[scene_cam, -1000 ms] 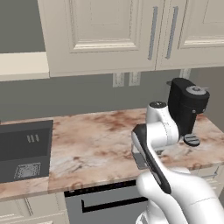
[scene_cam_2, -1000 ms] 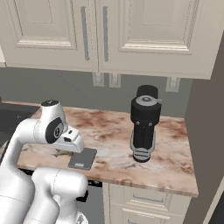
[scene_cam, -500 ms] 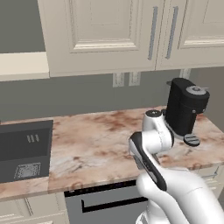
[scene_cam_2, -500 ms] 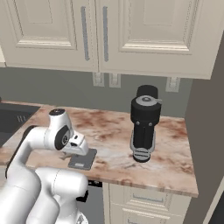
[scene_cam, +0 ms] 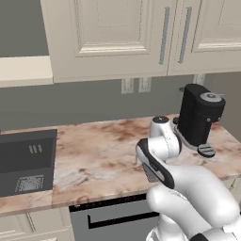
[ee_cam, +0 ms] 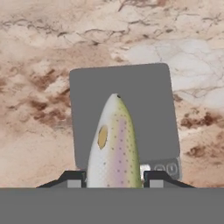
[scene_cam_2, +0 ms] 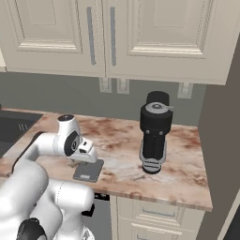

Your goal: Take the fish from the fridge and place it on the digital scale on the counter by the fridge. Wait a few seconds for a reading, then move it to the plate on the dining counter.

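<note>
Marbled counter: our gripper clamps the fish above the digital scale.
We see a coffee machine standing nearby.

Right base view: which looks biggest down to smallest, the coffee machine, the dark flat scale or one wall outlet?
1. Coffee machine
2. Digital scale
3. Wall outlet, though it sits farther back, so it may look smaller than it is.

arm: my wrist has swung lower and nearer the digital scale.
gripper: now just above the scale, gripping the fish.
</note>
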Controlling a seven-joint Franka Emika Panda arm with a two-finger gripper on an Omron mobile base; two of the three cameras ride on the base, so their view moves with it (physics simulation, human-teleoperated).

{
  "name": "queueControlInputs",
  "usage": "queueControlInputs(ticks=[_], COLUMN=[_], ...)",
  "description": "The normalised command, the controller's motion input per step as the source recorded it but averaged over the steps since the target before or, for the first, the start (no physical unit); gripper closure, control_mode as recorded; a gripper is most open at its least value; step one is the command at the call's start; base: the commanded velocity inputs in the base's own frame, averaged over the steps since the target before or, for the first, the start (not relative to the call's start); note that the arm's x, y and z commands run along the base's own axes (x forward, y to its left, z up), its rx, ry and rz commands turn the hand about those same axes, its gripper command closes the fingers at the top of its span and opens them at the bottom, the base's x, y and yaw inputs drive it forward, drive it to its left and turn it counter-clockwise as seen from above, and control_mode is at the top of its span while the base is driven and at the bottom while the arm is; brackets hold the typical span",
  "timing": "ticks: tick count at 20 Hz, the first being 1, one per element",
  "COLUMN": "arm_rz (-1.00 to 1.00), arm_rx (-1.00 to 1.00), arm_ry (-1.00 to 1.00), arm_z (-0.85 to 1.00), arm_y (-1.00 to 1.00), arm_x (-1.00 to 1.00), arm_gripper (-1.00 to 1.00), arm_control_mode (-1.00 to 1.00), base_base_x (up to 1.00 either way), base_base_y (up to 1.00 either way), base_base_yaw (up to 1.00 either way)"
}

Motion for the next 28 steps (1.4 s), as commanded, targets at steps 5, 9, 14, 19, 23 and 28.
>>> queueControlInputs(ticks=[5,9,14,19,23,28], arm_rz=[0.0,0.0,0.0,0.0,0.0,0.0], arm_rx=[0.0,0.0,0.0,0.0,0.0,0.0], arm_ry=[0.0,0.0,0.0,0.0,0.0,0.0], arm_z=[-0.31,-0.39,-0.33,-0.3,-0.34,-0.47], arm_y=[-0.02,-0.12,-0.1,-0.09,-0.07,-0.03], arm_x=[-0.07,0.0,0.0,0.0,0.0,0.09], arm_gripper=[1.0,1.0,1.0,1.0,1.0,1.0], arm_control_mode=[-1.0,-1.0,-1.0,-1.0,-1.0,-1.0], base_base_x=[0.0,0.0,0.0,0.0,0.0,0.0], base_base_y=[0.0,0.0,0.0,0.0,0.0,0.0], base_base_yaw=[0.0,0.0,0.0,0.0,0.0,0.0])
